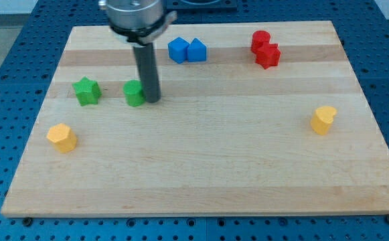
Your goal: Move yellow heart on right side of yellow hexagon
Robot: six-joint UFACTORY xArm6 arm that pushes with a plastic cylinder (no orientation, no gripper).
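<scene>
The yellow heart (323, 120) lies near the board's right edge, at mid height. The yellow hexagon (62, 138) lies near the left edge, lower down. The two are far apart across the board. My tip (152, 100) rests on the board in the upper left part, touching the right side of a green block (134, 93). It is far from both yellow blocks.
A green star (86, 91) lies left of the green block. Two blue blocks (187, 50) sit together near the top middle. Two red blocks (265, 49) sit together at the top right. The wooden board (207, 174) lies on a blue table.
</scene>
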